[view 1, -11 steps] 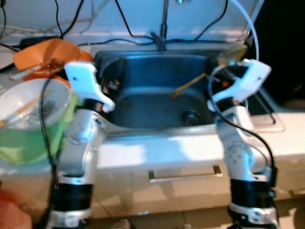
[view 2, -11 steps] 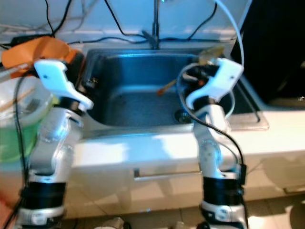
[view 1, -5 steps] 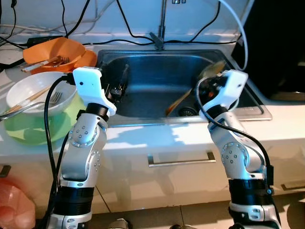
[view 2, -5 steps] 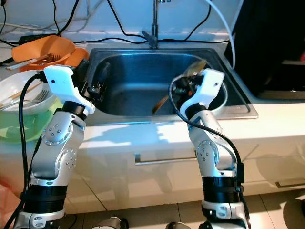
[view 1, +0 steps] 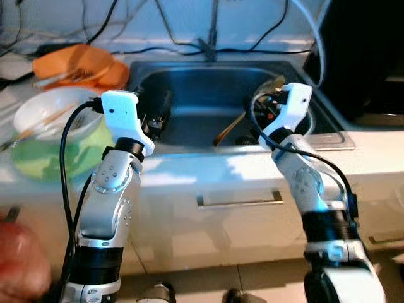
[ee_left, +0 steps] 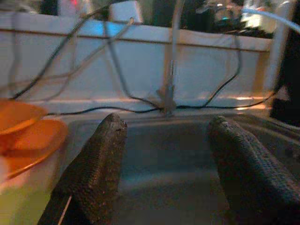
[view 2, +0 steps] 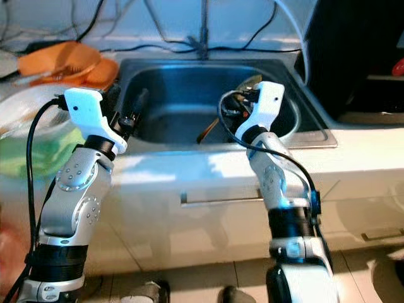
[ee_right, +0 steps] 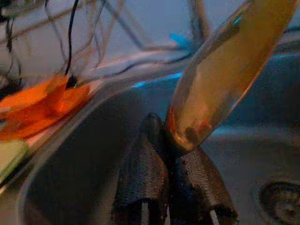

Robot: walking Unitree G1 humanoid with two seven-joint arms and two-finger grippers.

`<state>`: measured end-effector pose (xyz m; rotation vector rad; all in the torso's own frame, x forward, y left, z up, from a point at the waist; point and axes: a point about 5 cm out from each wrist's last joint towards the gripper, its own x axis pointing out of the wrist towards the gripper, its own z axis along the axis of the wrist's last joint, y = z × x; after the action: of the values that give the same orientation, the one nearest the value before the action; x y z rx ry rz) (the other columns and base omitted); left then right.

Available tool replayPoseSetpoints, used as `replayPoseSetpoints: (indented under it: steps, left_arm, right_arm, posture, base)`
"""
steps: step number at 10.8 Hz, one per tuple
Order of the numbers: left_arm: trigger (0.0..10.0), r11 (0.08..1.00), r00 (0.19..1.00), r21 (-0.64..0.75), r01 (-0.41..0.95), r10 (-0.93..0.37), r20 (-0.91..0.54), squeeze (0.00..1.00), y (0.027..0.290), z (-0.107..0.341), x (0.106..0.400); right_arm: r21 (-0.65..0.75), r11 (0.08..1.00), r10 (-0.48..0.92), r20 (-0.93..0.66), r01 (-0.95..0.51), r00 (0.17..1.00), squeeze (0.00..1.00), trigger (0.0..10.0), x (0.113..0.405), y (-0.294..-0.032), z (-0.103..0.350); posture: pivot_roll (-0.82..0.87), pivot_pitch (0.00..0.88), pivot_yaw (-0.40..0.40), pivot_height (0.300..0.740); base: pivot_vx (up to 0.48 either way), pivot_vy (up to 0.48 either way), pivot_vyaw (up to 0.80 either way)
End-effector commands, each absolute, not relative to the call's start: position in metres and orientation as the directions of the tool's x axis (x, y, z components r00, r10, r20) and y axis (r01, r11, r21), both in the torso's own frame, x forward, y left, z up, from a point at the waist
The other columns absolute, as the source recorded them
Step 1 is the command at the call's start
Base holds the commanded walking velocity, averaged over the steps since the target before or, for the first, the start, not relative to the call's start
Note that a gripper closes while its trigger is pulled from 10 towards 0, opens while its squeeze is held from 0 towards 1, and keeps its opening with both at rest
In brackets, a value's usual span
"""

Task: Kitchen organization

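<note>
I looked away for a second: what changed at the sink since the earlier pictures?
The camera shifted, so most apparent motion is the view. The right tool stays shut on the wooden spoon over the sink, now nearer the front edge. The left tool stays open, holding nothing.

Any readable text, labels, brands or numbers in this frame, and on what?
None can be read.
Right gripper, shut on a wooden spoon: no markings show.
Left gripper, open over the sink: no label shows.
Orange bowls and green bowl: blurred, no print can be made out.
Drawer front: no text shows.
</note>
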<state>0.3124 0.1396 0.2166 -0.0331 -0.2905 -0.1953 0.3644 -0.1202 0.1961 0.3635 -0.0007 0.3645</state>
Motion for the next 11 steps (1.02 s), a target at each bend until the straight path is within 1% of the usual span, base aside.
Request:
replayPoseSetpoints:
  steps: [1, 5, 6, 7, 8, 9, 11]
  left_arm:
    - [10.0, 0.984, 0.942, -0.001, 0.178, -0.17, 0.289, 0.0, 0.143, 0.22, 0.311]
    - [10.0, 0.987, 0.95, 0.005, 0.161, -0.156, 0.272, 0.0, 0.149, 0.219, 0.307]
    - [10.0, 0.987, 0.949, -0.001, 0.162, -0.156, 0.275, 0.0, 0.149, 0.22, 0.306]
    - [10.0, 0.987, 0.947, -0.002, 0.163, -0.156, 0.279, 0.0, 0.15, 0.221, 0.306]
    - [10.0, 0.987, 0.948, -0.002, 0.162, -0.155, 0.28, 0.0, 0.151, 0.222, 0.306]
    - [10.0, 0.987, 0.948, -0.001, 0.161, -0.155, 0.277, 0.0, 0.151, 0.222, 0.306]
    - [10.0, 0.987, 0.947, -0.01, 0.16, -0.151, 0.284, 0.0, 0.15, 0.222, 0.303]
  right_arm:
    - [0.339, 0.866, 0.359, 0.09, -0.367, 0.929, 0.0, 0.0, 0.367, -0.119, 0.202]
    - [0.33, 0.864, 0.362, 0.119, -0.38, 0.925, 0.0, 0.0, 0.363, -0.113, 0.2]
    - [0.297, 0.876, 0.35, 0.149, -0.379, 0.925, 0.0, 0.0, 0.36, -0.112, 0.205]
    - [0.293, 0.879, 0.335, 0.181, -0.376, 0.925, 0.0, 0.0, 0.358, -0.112, 0.21]
    - [0.291, 0.879, 0.303, 0.268, -0.377, 0.914, 0.0, 0.0, 0.354, -0.112, 0.223]
    - [0.294, 0.877, 0.294, 0.296, -0.38, 0.909, 0.0, 0.0, 0.352, -0.113, 0.227]
    - [0.295, 0.876, 0.291, 0.308, -0.382, 0.906, 0.0, 0.0, 0.349, -0.112, 0.228]
  posture:
    - [0.14, 0.129, -0.027, 0.74]
    - [0.15, 0.154, -0.025, 0.74]
    - [0.15, 0.16, -0.026, 0.74]
    - [0.15, 0.162, -0.025, 0.74]
    - [0.15, 0.163, -0.024, 0.74]
    - [0.15, 0.164, -0.025, 0.74]
    - [0.15, 0.17, -0.026, 0.74]
  base:
    - [0.281, 0.0, 0.0]
    - [0.408, 0.0, 0.0]
    - [0.345, 0.0, 0.0]
    - [0.33, 0.0, 0.0]
    - [0.326, 0.0, 0.0]
    - [0.33, 0.0, 0.0]
    - [0.0, 0.0, 0.0]
